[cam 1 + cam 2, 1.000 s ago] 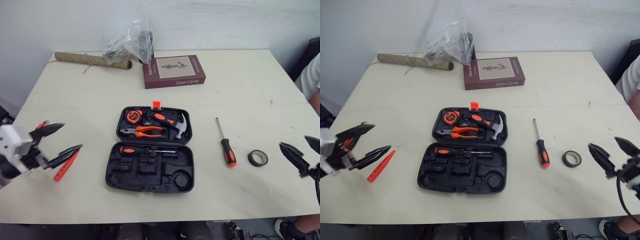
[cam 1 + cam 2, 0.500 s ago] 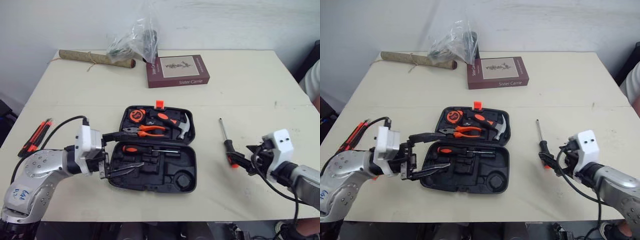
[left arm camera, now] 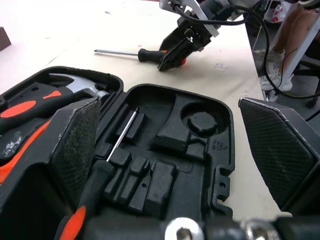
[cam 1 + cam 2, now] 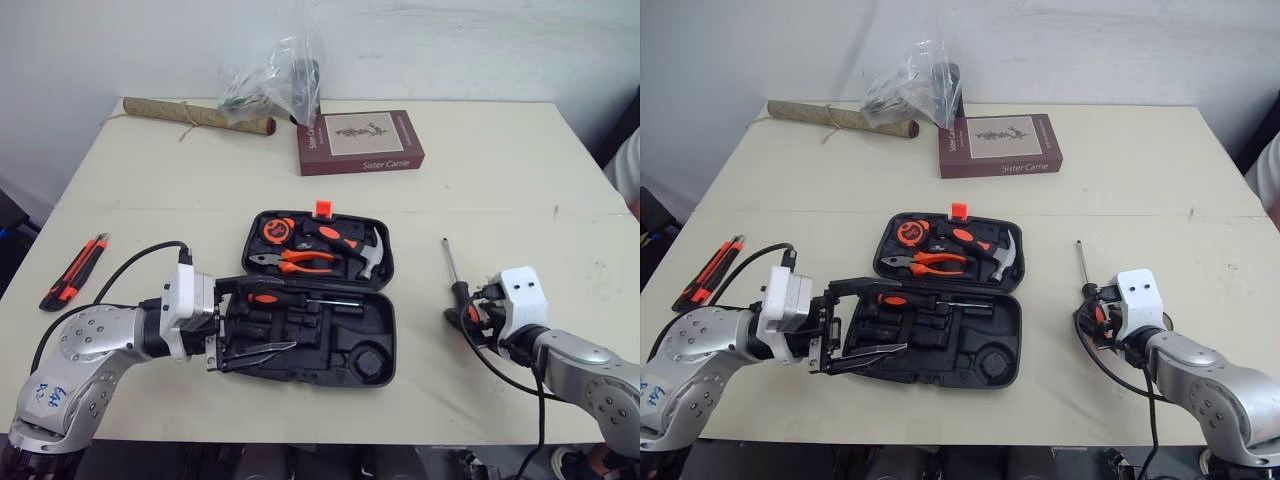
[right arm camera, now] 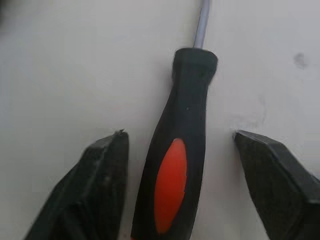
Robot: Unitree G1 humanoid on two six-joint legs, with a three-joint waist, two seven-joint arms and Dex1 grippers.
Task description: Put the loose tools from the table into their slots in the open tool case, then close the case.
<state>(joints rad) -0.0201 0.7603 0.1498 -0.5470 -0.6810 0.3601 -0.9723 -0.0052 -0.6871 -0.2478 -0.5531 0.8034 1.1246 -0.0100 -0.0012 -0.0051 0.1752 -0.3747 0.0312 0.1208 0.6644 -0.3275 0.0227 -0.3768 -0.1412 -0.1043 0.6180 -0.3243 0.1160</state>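
Note:
The black tool case (image 4: 372, 330) lies open mid-table, with hammer, pliers and tape measure in its lid and one screwdriver in the base. My left gripper (image 4: 290, 314) is open, its fingers (image 3: 77, 140) spread over the base's left end with nothing held. A loose screwdriver (image 4: 447, 262) with a black-and-orange handle (image 5: 175, 190) lies to the right of the case. My right gripper (image 5: 178, 134) is open and low over that handle, one finger on each side. An orange-and-black utility knife (image 4: 75, 270) lies near the left edge.
A dark red book (image 4: 360, 142), a clear bag of parts (image 4: 268, 80) and a brown roll (image 4: 195, 115) lie along the far side. A person's leg (image 3: 300, 30) is beside the table's right end.
Both arms came in from the table's sides. The left gripper now reaches over the case's base; the right gripper has come down astride the screwdriver handle. The knife lies where it did before.

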